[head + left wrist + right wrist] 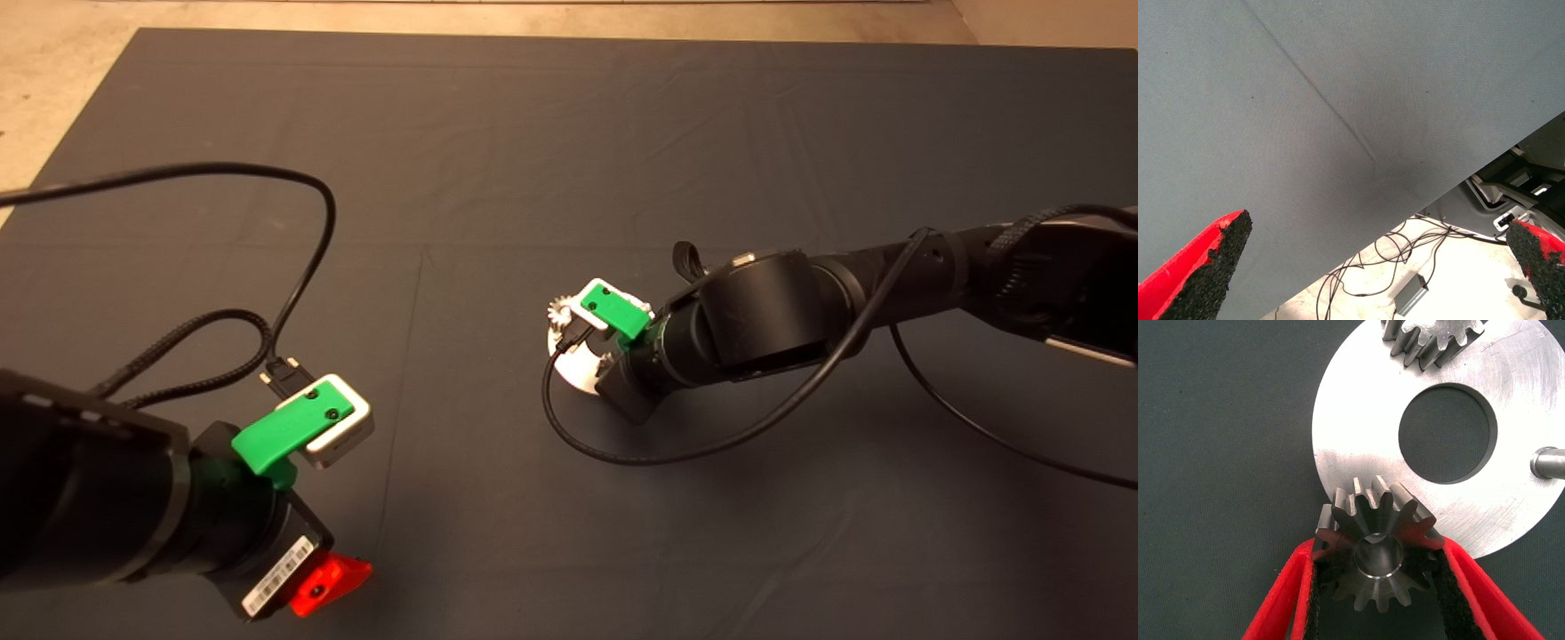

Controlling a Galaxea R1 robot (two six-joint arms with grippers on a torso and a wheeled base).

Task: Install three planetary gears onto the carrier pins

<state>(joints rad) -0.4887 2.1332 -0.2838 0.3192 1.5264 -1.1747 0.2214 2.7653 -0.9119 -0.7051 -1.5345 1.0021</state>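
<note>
In the right wrist view, my right gripper (1378,553) is shut on a planetary gear (1371,520) at the rim of the shiny round disc (1358,407). A silver pin end shows in that gear's centre hole. A second gear (1435,340) sits on the disc across its centre hole, and one bare carrier pin (1548,462) stands to the side. From the head view, the right wrist covers most of the disc (578,369); one gear (560,311) peeks out beside it. My left gripper (1378,227) hangs open at the mat's near left (329,582), holding nothing.
Black cables loop over the mat (533,178) near both arms. The left wrist view looks past the mat's edge to the floor with cables and a small grey box (1411,297).
</note>
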